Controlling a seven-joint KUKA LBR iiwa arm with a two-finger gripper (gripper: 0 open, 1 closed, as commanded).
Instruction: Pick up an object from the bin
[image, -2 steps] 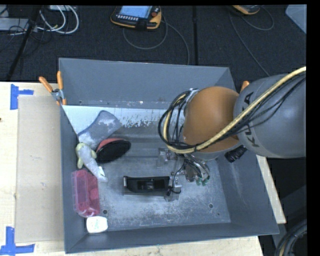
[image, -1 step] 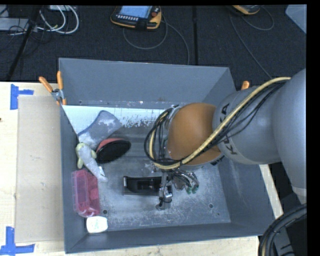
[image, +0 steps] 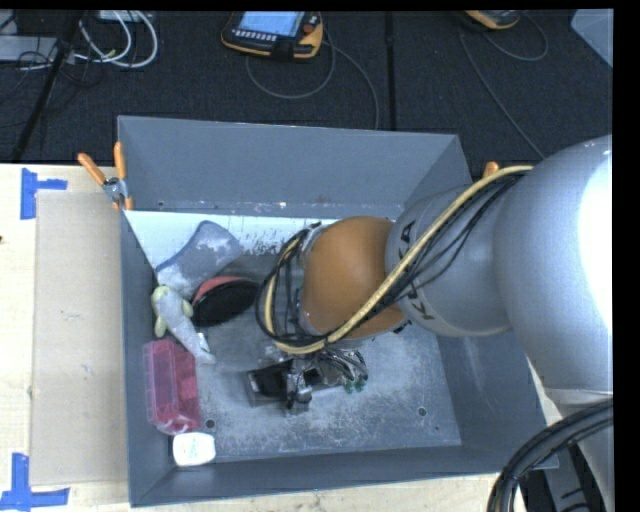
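Note:
My gripper (image: 288, 386) hangs low over the bin floor near the middle, just below the arm's orange cover, and looks dark against the grey metal. Nothing can be made out in its grasp. The nearest loose thing is a black oval object with a red top (image: 222, 299), up and to the left of the gripper and apart from it. A pink translucent box (image: 170, 385) lies by the left wall, level with the gripper. A small white piece (image: 193, 448) sits in the front left corner.
A crumpled clear plastic bag (image: 201, 252) lies in the back left corner. A pale yellow and white object (image: 166, 310) rests beside the left wall. The arm and its cables cover the bin's right half.

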